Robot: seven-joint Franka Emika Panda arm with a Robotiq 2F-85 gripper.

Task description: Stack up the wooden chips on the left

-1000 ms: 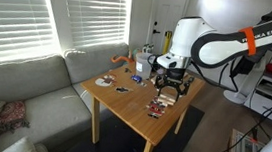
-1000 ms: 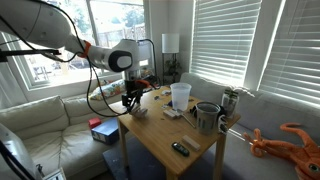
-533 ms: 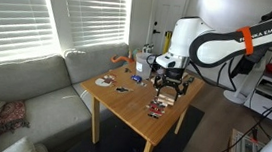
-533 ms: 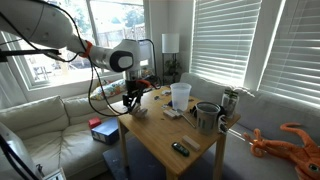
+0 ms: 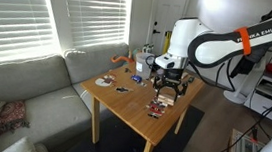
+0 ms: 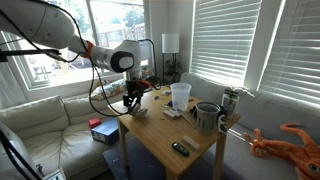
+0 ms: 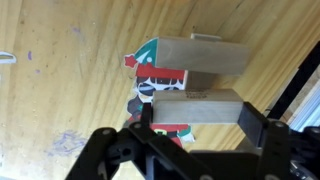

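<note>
Between the fingers of the gripper (image 7: 197, 116) sits a pale wooden chip (image 7: 195, 104), pinched from both sides with the jaws held wide apart. Just beyond the fingertips lies a second wooden chip (image 7: 200, 58); whether the two touch cannot be told. Beside and below both is a dark-and-red printed piece (image 7: 152, 80). In both exterior views the gripper (image 5: 172, 87) (image 6: 130, 103) hangs low over the wooden table (image 5: 128, 103) (image 6: 165, 130).

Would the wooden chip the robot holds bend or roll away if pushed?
Probably not. The wooden chip looks like a solid, flat-sided block, so it should stay stiff and slide, not roll. It seems small, so likely light; the end effector appears clamped on it.
</note>
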